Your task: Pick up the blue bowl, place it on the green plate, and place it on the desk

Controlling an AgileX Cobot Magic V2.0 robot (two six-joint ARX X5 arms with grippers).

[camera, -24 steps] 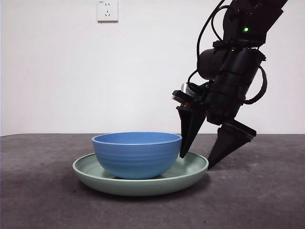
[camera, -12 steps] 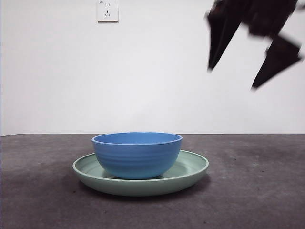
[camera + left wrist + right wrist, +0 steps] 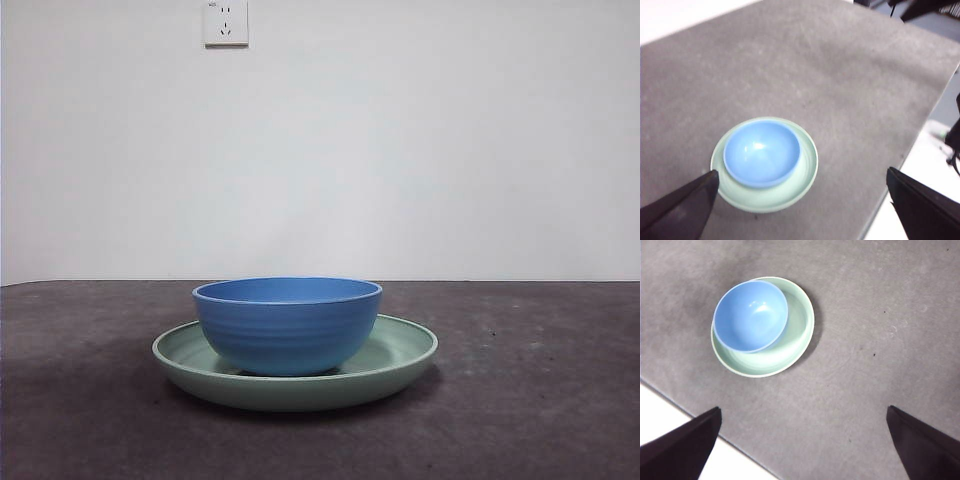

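The blue bowl [image 3: 288, 324] stands upright inside the green plate [image 3: 400, 355], which rests on the dark grey desk [image 3: 540, 400]. No gripper shows in the front view. In the left wrist view the bowl [image 3: 761, 152] sits in the plate [image 3: 807, 165], far below the open, empty left gripper [image 3: 802, 197]. In the right wrist view the bowl [image 3: 750, 315] sits off-centre in the plate [image 3: 797, 335], and the right gripper [image 3: 802, 437] is open, empty and high above the desk.
A white wall with a socket [image 3: 225, 22] stands behind the desk. The desk's edge [image 3: 680, 407] and the pale floor beyond it show in both wrist views.
The open gripper that stood beside the plate's right rim rose up and to the right, then left the front view. The bowl and plate have not moved.
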